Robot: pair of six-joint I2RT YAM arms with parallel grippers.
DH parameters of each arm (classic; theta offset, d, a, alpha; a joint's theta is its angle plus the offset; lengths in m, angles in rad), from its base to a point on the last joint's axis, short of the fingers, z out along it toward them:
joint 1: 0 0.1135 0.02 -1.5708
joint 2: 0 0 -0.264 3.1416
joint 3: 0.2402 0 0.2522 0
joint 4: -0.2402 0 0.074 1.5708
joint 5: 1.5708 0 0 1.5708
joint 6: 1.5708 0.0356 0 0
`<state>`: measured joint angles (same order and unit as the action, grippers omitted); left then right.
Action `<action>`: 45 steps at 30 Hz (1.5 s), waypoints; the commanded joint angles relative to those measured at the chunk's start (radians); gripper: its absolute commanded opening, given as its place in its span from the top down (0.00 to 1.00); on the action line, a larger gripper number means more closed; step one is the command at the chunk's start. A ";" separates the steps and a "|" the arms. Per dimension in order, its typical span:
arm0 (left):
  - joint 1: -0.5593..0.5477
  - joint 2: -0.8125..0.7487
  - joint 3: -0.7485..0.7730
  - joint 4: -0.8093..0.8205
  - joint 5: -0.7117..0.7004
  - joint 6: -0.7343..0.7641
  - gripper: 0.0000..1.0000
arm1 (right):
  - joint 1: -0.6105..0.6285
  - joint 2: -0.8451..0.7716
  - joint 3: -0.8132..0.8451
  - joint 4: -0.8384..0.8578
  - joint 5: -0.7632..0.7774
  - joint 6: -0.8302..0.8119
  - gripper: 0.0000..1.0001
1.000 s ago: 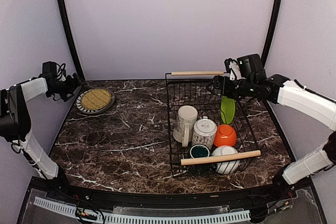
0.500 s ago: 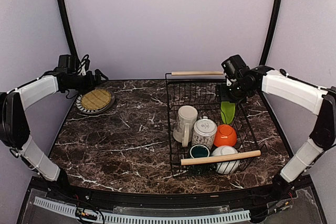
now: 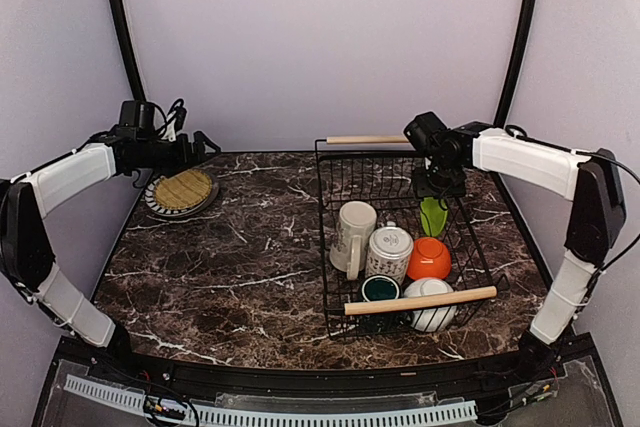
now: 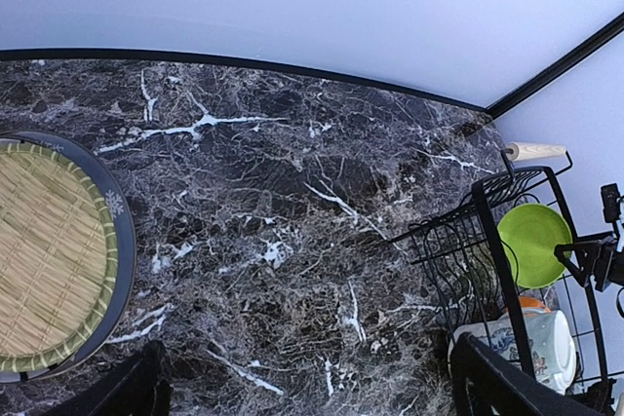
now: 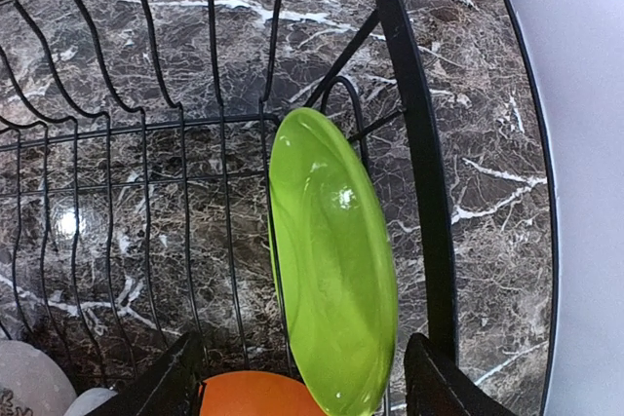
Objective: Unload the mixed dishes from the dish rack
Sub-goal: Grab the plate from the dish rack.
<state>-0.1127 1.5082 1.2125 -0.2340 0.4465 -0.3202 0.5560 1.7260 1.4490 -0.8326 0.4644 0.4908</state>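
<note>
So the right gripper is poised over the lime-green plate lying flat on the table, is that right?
Not quite: the right wrist view shows the lime-green plate standing on edge inside the dish rack, with the right gripper poised over it.

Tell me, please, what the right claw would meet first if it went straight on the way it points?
Most likely the rim of the lime-green plate, standing on edge in the dish rack: the right wrist view shows the open right claw centred on it. Depth is unclear.
</note>
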 commanded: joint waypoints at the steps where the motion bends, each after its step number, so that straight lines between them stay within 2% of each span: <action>1: -0.014 -0.030 -0.002 -0.003 0.023 0.010 0.01 | -0.004 0.036 0.036 -0.020 0.071 0.010 0.32; 4: -0.019 -0.033 -0.005 -0.003 0.015 0.014 0.01 | -0.004 0.063 0.044 -0.007 0.080 0.003 0.35; 9: -0.023 -0.041 -0.006 -0.001 0.015 0.014 0.01 | -0.005 0.104 0.058 0.024 0.096 -0.019 0.46; 13: -0.026 -0.041 -0.006 -0.001 0.016 0.011 0.01 | 0.001 0.130 0.079 0.026 0.113 -0.025 0.62; 27: -0.031 -0.030 -0.012 0.013 0.042 -0.008 0.01 | 0.029 0.113 0.106 0.028 0.156 -0.050 0.99; 31: -0.040 -0.027 -0.020 0.022 0.046 -0.012 0.01 | 0.041 0.080 0.134 -0.006 0.162 -0.041 1.00; 41: -0.053 -0.006 -0.022 0.046 0.101 -0.025 0.01 | 0.062 -0.099 0.091 0.043 0.109 -0.056 1.00; 45: -0.065 0.002 -0.032 0.086 0.152 -0.032 0.01 | 0.052 -0.194 0.036 0.112 0.006 -0.047 1.00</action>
<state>-0.1619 1.5051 1.2068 -0.1978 0.5213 -0.3424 0.6132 1.6291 1.5326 -0.8223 0.5789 0.4244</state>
